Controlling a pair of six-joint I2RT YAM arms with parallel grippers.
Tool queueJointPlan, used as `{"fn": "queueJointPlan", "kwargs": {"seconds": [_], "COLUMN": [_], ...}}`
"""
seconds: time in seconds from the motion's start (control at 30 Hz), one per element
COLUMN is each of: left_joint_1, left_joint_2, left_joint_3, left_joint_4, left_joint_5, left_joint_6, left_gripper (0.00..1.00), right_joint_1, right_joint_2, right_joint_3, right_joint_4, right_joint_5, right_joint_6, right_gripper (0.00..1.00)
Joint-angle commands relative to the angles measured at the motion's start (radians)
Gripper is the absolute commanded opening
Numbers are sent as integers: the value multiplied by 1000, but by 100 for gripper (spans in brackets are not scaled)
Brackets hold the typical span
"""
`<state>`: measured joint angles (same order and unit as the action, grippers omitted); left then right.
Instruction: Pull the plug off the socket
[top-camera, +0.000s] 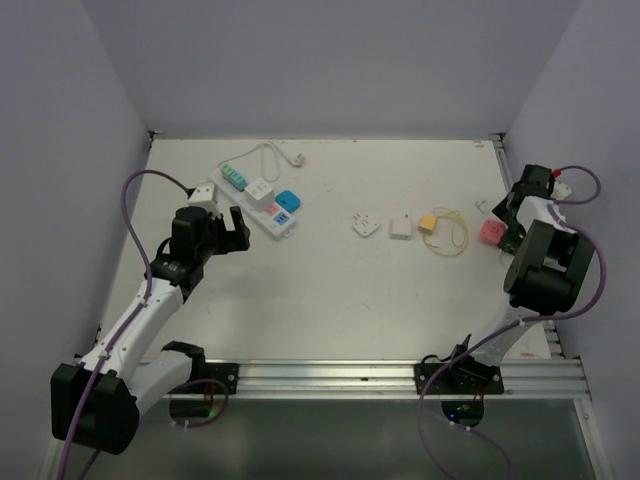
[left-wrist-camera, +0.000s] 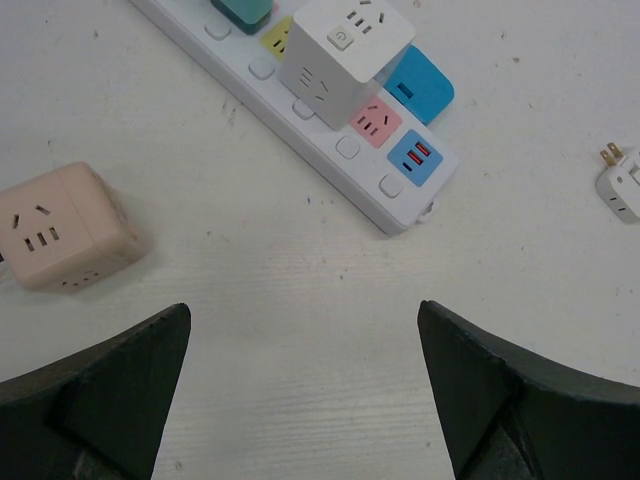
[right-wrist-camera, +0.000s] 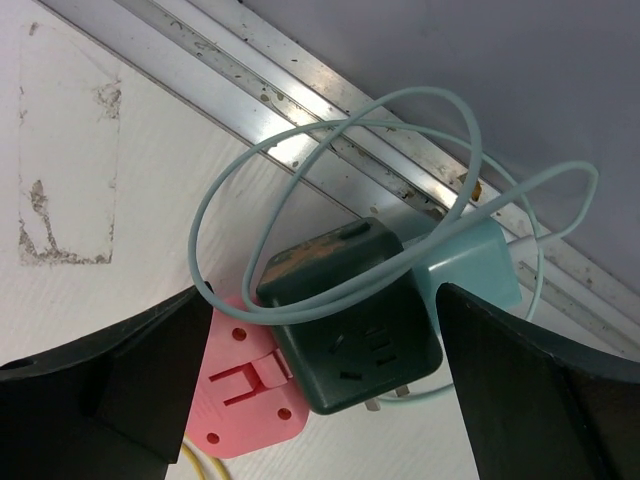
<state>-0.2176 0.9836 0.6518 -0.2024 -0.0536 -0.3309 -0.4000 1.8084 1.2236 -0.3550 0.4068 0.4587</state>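
Left wrist view: the left gripper (left-wrist-camera: 305, 385), wide open and empty, faces the white power strip (left-wrist-camera: 365, 185) so its white cube plug (left-wrist-camera: 345, 55) lies ahead for grasping; the right gripper (right-wrist-camera: 325, 390) is likewise open and empty.

- White power strip (left-wrist-camera: 330, 165), outlet faces yellow, pink and blue; white cube plug (left-wrist-camera: 345, 55);
- Peach cube adapter (left-wrist-camera: 65, 225); bright blue adapter (left-wrist-camera: 420, 85); speckled white table (left-wrist-camera: 300, 290);
- Dark green cube adapter (right-wrist-camera: 350, 320); pale teal cord (right-wrist-camera: 193, 245); pink adapter (right-wrist-camera: 245, 400).
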Motion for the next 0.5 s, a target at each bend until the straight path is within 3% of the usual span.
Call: {"fn": "queueJointPlan", "kwargs": {"seconds": [0.0,0.13,0.23,0.47], "left_joint_1": [-3,-3,-3,-3], "left_joint_2": [-5,-6,-10,-14], "left_joint_3": [12,12,9,11], "left_joint_4": [44,44,44,46], "left_joint_5": [20,23,26,32], "left_joint_6": [-11,-13,-11,-13], "left_gripper": [100,100,99,100], "right_joint_1": [-13,-19,-22,-20], "right_joint_2": [14,23,19,-33], "right_joint_3": [-16,-33,-53,-108], "right_joint_4": [70,93,100,143], "right_joint_5": [-55,-101,-123,-190], "right_joint_6": [-63,-80,-80,-77], "right_gripper": [97,93,84,47]}}
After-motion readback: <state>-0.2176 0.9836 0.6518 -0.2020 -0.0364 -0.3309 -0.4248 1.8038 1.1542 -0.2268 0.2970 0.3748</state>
